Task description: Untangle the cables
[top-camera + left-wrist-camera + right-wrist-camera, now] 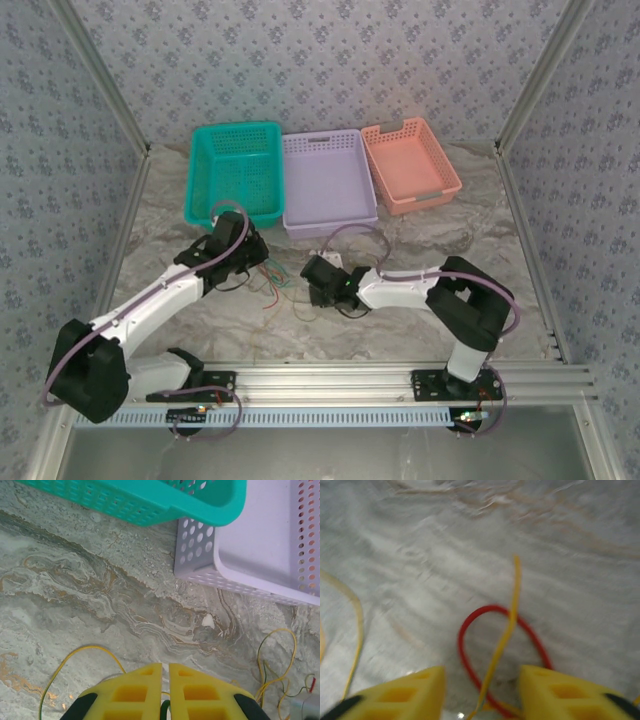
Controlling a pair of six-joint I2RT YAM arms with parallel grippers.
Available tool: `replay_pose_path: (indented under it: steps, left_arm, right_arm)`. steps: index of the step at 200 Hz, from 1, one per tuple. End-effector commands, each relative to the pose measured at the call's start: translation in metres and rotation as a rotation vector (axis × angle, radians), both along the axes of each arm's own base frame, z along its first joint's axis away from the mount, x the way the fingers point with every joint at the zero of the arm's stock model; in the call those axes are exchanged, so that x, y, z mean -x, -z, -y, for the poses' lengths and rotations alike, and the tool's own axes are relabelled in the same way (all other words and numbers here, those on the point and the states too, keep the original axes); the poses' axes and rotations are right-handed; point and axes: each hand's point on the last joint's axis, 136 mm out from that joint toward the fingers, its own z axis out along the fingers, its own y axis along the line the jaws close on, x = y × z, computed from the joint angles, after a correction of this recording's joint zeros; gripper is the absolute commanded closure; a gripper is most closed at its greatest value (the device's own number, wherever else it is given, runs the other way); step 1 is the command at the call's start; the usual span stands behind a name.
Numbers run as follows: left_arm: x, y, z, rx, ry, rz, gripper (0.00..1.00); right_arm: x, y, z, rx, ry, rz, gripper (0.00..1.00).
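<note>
- Left fingers are pressed together, and a green strand shows in the slit between them. I read that as pinched.
- Right fingers stand apart and low over the worktop. They clamp nothing, though the view is blurred.
- At the far side of the worktop three baskets sit in a row: teal basket, lilac basket, salmon basket. No wire is in any of them.
- The cables hang from the left fingers down to the worktop between the two arms, in front of the teal and lilac baskets.
- A red loop lies in the gap between the right fingers, with a yellow strand crossing it. I cannot tell whether either one touches a finger.
- A yellow loop arcs out just left of the left fingers, and more thin wire curls at the right edge of that view.
- Step, my call: separating. The left side anchors one strand while the right side lines up on the red and yellow crossing.
- Next, my call: close the right fingers on the red loop alone, not both strands, then draw it away from the left hold.
- Risk: catching the yellow strand as well would drag the whole clump.
</note>
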Motion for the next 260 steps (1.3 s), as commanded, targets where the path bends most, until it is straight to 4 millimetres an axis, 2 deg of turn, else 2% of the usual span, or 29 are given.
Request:
replay_pose_path:
  steps: [1,15,53,74,78,84,114,137,159,173,188,213,223,244,260]
  left_arm:
    - [-0.009,-0.022,0.006,0.017,0.027,0.039,1.00]
    - [-0.012,-0.033,0.012,0.036,0.045,0.067,1.00]
    - [-0.032,-0.080,0.039,0.117,0.134,0.199,1.00]
    - [-0.045,-0.107,0.052,0.149,0.177,0.291,1.00]
    - [-0.047,-0.112,0.055,0.155,0.183,0.307,1.00]
    - [-0.050,-0.118,0.059,0.165,0.197,0.329,1.00]
    - [-0.062,-0.144,0.082,0.206,0.263,0.416,1.00]
    - [-0.063,-0.158,0.106,0.216,0.337,0.462,1.00]
    - [-0.058,-0.168,0.130,0.225,0.421,0.483,1.00]
    - [-0.053,-0.172,0.143,0.248,0.473,0.483,1.00]
    - [-0.048,-0.175,0.155,0.273,0.518,0.471,1.00]
    - [-0.039,-0.174,0.169,0.296,0.584,0.438,1.00]
    - [-0.037,-0.171,0.174,0.299,0.603,0.420,1.00]
    - [-0.035,-0.161,0.178,0.289,0.624,0.380,1.00]
    - [-0.036,-0.158,0.173,0.272,0.598,0.364,1.00]
  right_arm:
    - [-0.030,0.016,0.047,0.105,0.172,0.038,0.86]
    - [-0.042,0.012,0.071,0.116,0.227,0.047,1.00]
    - [-0.070,-0.011,0.118,0.036,0.325,0.056,1.00]
    - [-0.078,-0.037,0.124,-0.046,0.316,0.094,1.00]
    - [-0.078,-0.044,0.123,-0.061,0.305,0.111,1.00]
    - [-0.078,-0.055,0.120,-0.090,0.280,0.138,0.93]
    - [-0.066,-0.116,0.105,-0.252,0.182,0.236,0.54]
    - [-0.050,-0.165,0.084,-0.433,0.060,0.311,0.36]
    - [-0.036,-0.205,0.050,-0.608,-0.139,0.362,0.26]
    - [-0.034,-0.216,0.034,-0.649,-0.213,0.358,0.25]
    - [-0.039,-0.218,0.021,-0.675,-0.246,0.332,0.24]
    - [-0.050,-0.213,0.004,-0.694,-0.261,0.286,0.31]
    - [-0.053,-0.214,-0.002,-0.719,-0.272,0.288,0.37]
    - [-0.061,-0.212,-0.006,-0.749,-0.239,0.270,0.60]
    - [-0.066,-0.207,-0.001,-0.735,-0.201,0.271,0.90]
